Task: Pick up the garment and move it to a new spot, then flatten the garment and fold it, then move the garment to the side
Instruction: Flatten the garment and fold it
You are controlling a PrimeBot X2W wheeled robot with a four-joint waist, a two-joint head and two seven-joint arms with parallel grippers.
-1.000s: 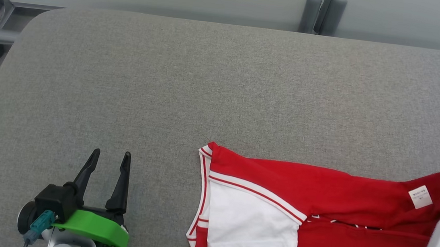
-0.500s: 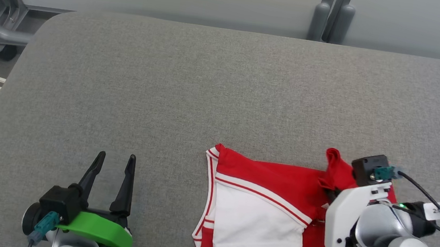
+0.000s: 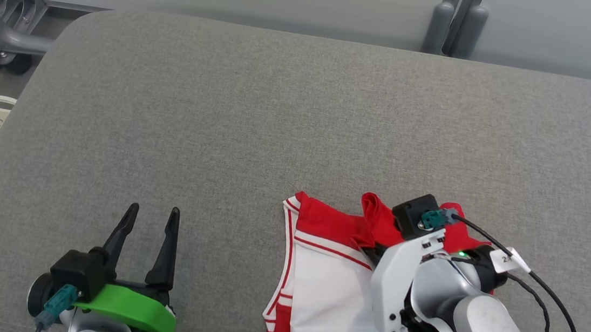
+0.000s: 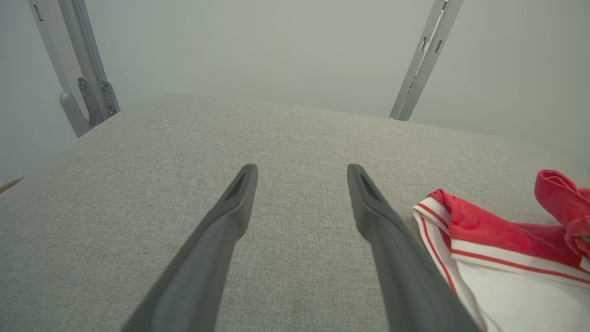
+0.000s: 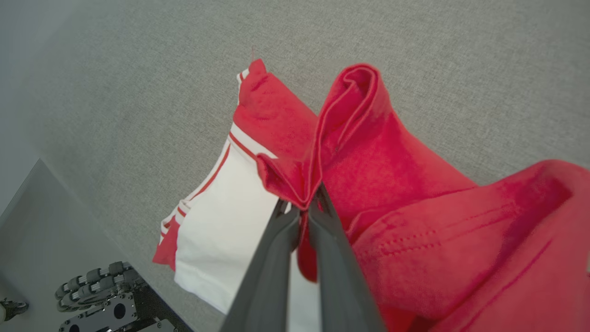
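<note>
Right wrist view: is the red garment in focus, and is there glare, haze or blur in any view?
Right wrist view: the garment is sharp, stitching visible, at the right gripper; no glare. Left wrist view: hazy toward the far wall, the left gripper soft near the bottom edge. Head view: even light, faint shadows on the table.

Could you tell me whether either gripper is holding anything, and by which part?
The right gripper pinches the garment by a folded red edge; the left gripper is open and holds nothing.
</note>
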